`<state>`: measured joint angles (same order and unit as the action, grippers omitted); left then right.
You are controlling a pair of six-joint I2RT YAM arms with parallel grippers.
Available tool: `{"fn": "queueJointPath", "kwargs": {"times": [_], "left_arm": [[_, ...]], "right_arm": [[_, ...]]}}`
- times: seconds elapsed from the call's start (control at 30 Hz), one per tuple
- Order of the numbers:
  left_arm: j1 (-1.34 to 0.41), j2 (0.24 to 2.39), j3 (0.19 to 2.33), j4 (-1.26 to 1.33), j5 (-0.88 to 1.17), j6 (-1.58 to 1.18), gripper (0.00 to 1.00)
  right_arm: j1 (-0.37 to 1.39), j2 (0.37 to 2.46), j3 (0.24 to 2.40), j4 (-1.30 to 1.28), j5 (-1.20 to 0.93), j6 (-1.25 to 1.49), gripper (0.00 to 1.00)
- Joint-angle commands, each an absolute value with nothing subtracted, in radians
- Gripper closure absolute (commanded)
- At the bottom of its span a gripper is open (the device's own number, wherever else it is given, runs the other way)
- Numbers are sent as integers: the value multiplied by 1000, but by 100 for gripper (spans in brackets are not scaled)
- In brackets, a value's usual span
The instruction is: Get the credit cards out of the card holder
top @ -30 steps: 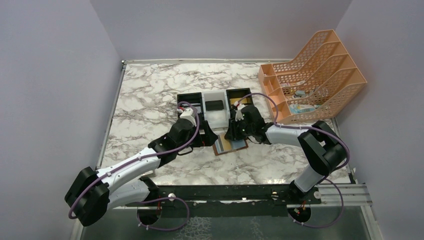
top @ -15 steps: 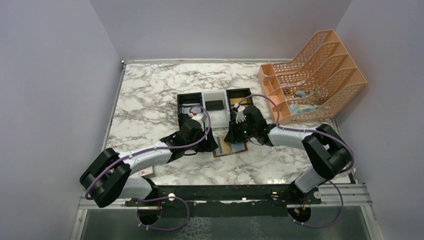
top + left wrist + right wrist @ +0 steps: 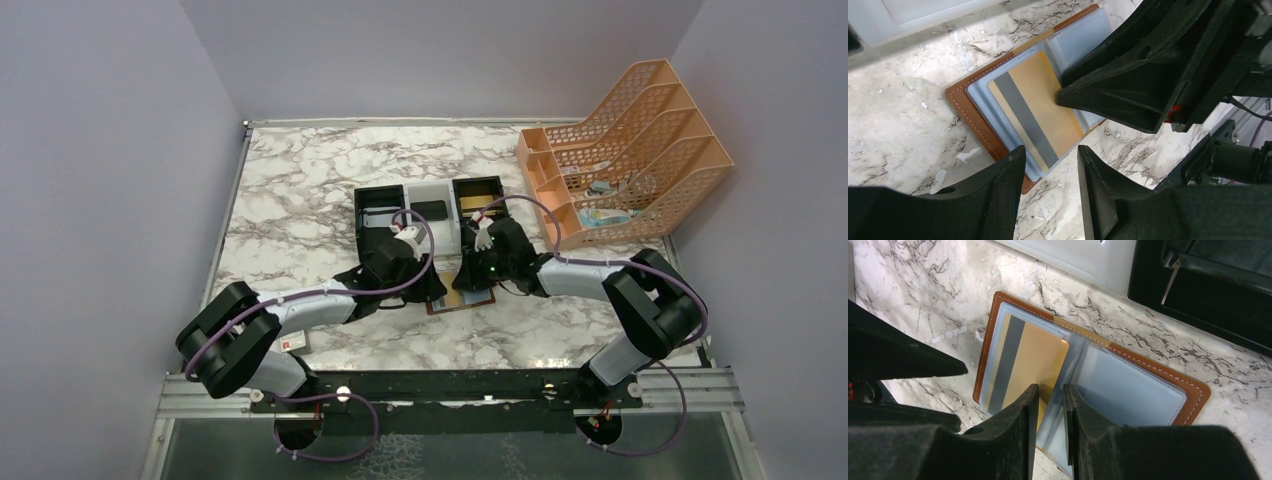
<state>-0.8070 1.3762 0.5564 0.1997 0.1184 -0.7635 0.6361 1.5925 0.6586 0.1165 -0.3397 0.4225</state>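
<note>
The brown card holder [image 3: 462,300] lies open on the marble, its blue-grey pockets up [image 3: 965,100] [image 3: 1193,390]. A gold credit card [image 3: 1043,100] [image 3: 1035,355] with a grey stripe sits in the left pocket. My right gripper [image 3: 1050,388] [image 3: 468,275] hovers over the holder's middle fold, its jaws a narrow gap apart beside the card's inner edge. One of its fingers [image 3: 1108,90] reaches onto the card. My left gripper [image 3: 1051,152] [image 3: 432,290] stands partly open at the holder's near corner, with bare marble between its fingers.
A black-white-black tray [image 3: 375,195] stands just behind the holder, a dark card [image 3: 430,210] in its white middle compartment. An orange file rack [image 3: 640,140] fills the back right. A small white tag [image 3: 292,343] lies by the left arm's base.
My left arm has stretched right toward the holder and its jaws have narrowed a lot. The right gripper's jaws have closed a little over the fold.
</note>
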Motion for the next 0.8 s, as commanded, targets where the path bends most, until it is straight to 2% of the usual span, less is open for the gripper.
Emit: {"fn": "queueJointPath", "kwargs": {"times": [0.0,0.13,0.33,0.57,0.77], "left_arm": [[-819,1433,586,254,93,-776,57],[-835,1471,592,275,62,-785,60],[-839,1494,593,266,27,-788,70],[-839,1496,618,192,-12,-768,73],[-839,1514,658,139,-19,-740,77]], "right_arm": [[640,1602,641,170,-340,449,75],[638,1622,644,181,-360,457,77],[632,1602,639,175,-366,457,79],[620,1578,626,199,-410,473,80],[609,1591,637,206,-443,486,92]]}}
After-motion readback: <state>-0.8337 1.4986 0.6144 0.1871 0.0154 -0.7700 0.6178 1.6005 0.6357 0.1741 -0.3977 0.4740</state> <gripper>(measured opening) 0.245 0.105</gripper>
